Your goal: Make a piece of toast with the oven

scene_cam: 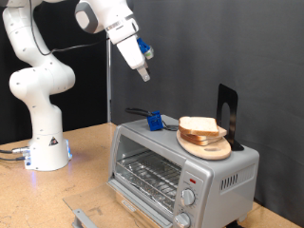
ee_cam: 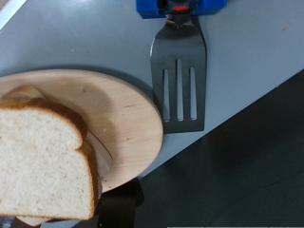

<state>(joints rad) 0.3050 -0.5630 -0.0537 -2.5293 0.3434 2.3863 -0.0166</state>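
Note:
The slices of toast (scene_cam: pixel 199 124) lie stacked on a round wooden plate (scene_cam: pixel 205 144) on top of the silver oven (scene_cam: pixel 204 172). The oven's wire rack (scene_cam: pixel 147 175) shows through the front, and the door (scene_cam: pixel 87 215) seems dropped open. My gripper (scene_cam: pixel 142 74) hangs high above the oven's end at the exterior view's left, tilted, apart from everything, fingers open and holding nothing. The wrist view looks down on the toast (ee_cam: pixel 43 157), the plate (ee_cam: pixel 128 119) and a spatula (ee_cam: pixel 178 81).
A metal spatula with a blue handle (scene_cam: pixel 152 119) lies on the oven top beside the plate. A black upright stand (scene_cam: pixel 226 112) rises behind the plate. Two round knobs (scene_cam: pixel 189 199) sit at the oven's front. The robot base (scene_cam: pixel 46 147) stands on the wooden table.

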